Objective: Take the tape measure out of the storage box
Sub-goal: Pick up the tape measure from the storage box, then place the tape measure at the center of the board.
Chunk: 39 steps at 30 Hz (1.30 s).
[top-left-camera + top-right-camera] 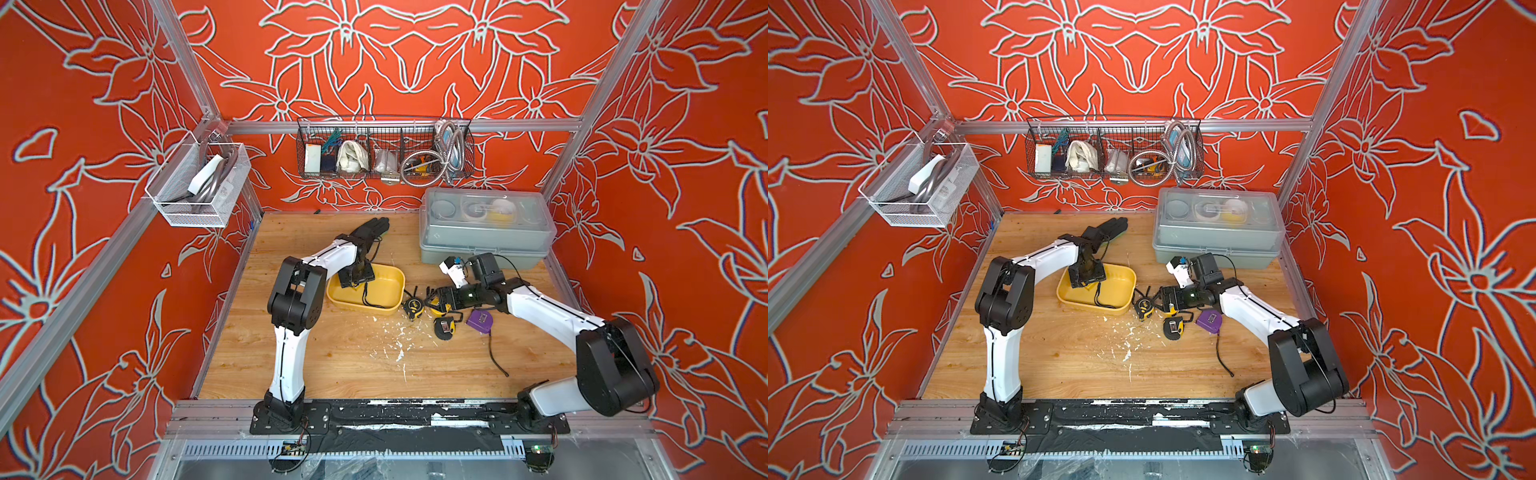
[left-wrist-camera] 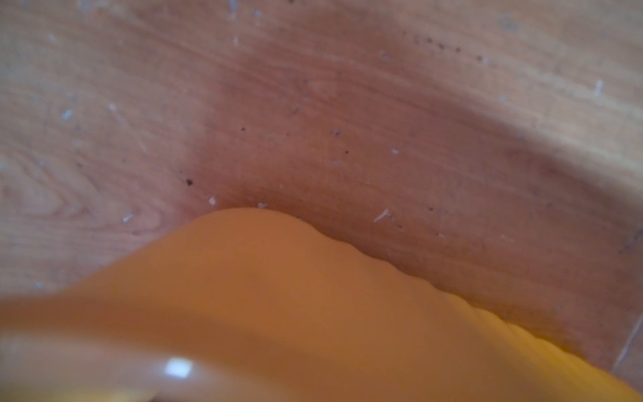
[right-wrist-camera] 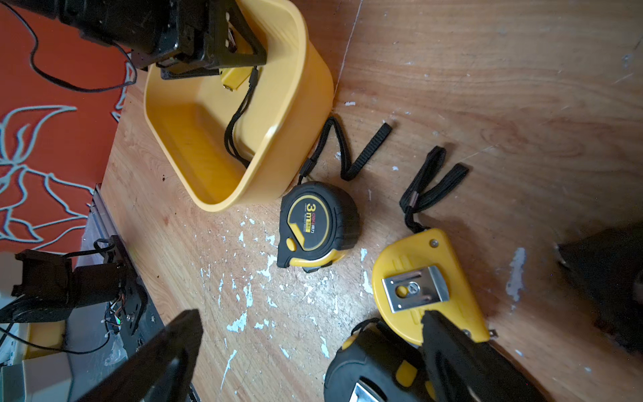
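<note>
Tape measure [image 3: 236, 79], yellow with a black strap, is inside the storage box [image 3: 299, 121], between the left fingers [image 3: 245, 45], which point down into the box. Whether they are clenched on it cannot be told. The right fingers [image 3: 174, 348] are spread wide, released, low over the counter [image 3: 487, 87]. A black-and-yellow tape [image 3: 318, 226] lies ahead of them, and a yellow clip-up tape [image 3: 417, 271] sits under one tip.

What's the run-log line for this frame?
task: yellow tape measure in storage box | left gripper: in box over it, grip unclear | right gripper: open, above loose tape measures on table
</note>
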### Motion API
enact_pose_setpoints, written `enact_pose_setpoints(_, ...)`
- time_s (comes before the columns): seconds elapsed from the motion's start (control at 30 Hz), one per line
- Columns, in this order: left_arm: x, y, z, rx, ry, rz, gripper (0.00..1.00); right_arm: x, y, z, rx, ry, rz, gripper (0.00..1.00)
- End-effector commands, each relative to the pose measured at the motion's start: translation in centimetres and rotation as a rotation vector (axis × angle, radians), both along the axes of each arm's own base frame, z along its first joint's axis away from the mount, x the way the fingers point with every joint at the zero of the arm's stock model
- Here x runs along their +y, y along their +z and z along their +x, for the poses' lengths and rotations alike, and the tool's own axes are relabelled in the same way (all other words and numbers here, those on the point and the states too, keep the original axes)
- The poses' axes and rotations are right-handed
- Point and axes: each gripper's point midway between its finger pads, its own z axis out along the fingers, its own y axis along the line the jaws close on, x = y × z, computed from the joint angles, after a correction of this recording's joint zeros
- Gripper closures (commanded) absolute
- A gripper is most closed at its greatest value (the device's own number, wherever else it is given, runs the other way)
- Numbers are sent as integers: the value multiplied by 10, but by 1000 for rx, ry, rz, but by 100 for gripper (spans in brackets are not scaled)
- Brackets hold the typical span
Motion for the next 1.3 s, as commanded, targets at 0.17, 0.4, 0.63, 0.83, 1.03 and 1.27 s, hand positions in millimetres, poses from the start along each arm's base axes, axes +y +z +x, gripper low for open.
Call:
enact_pose_setpoints(0.17,4,-10,-41,73,-118,3,50,15,3,-10,25,83,75,0)
enact_pose_setpoints(0.4,-23,49,-61,-26,-395,7,56,41,22,-4,122,102,273,0)
enact_pose_setpoints(0.63,-50,108,-89,-162,-642,5,55,61,60,25,169,77,434,0)
enact_pose_setpoints(0.83,-71,140,-117,-208,-800,-45,53,81,85,40,281,93,588,0)
enact_pose_setpoints(1.03,-91,158,-137,-285,-900,-94,53,101,88,16,347,195,593,8)
enact_pose_setpoints(1.27,-110,161,-146,-289,-965,-146,53,117,87,-17,393,292,567,21)
